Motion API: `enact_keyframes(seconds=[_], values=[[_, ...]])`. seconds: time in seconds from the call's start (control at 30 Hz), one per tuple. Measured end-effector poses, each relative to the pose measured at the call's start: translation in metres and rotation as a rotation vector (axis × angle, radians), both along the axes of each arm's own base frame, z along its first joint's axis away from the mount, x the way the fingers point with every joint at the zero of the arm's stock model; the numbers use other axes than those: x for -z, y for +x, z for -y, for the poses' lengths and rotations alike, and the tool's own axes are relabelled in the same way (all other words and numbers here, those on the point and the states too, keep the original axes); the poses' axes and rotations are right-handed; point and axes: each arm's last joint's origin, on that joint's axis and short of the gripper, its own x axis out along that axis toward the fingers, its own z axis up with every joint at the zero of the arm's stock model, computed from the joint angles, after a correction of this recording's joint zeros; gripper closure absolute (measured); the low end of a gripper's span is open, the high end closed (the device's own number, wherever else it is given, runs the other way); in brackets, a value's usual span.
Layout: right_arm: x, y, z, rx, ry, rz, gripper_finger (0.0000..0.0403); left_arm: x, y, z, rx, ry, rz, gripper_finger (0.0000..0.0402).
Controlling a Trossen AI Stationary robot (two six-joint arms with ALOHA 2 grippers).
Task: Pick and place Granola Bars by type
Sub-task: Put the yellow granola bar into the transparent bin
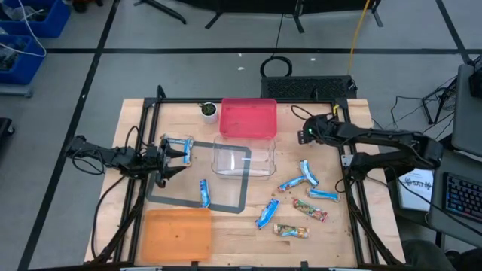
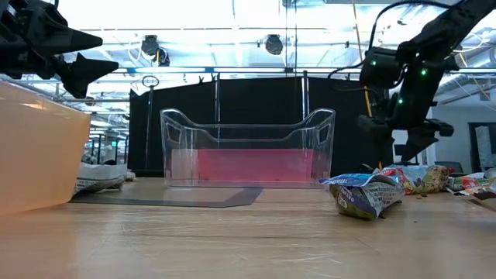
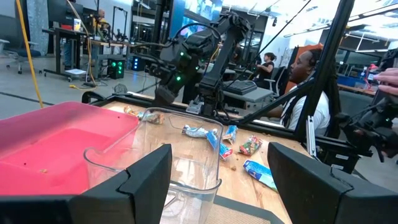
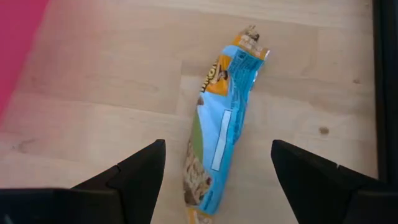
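Several granola bars lie flat on the wooden table right of the clear bin: blue ones and tan ones. Another blue bar lies on the grey mat. My right gripper hangs open, slanting down, just above one blue bar beside the red bin. Its fingers stand on either side of the bar without touching it. My left gripper waits open and level left of the clear bin, nothing between its fingers, with blue bars on the table below it.
An orange tray sits at the near left and a white cup at the far edge beside the red bin. Black frame rails run along the table's sides. People sit beyond the table.
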Motion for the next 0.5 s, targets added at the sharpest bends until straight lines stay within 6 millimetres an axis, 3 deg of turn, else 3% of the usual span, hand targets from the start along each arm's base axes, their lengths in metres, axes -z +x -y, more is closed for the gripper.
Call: enact_keyframes(seconds=[0.5], values=[[0.025, 0.010, 0.007, 0.022, 0.096, -0.046, 0.0105, 0.000, 0.000, 0.000, 0.000, 0.000, 0.000, 0.0133]])
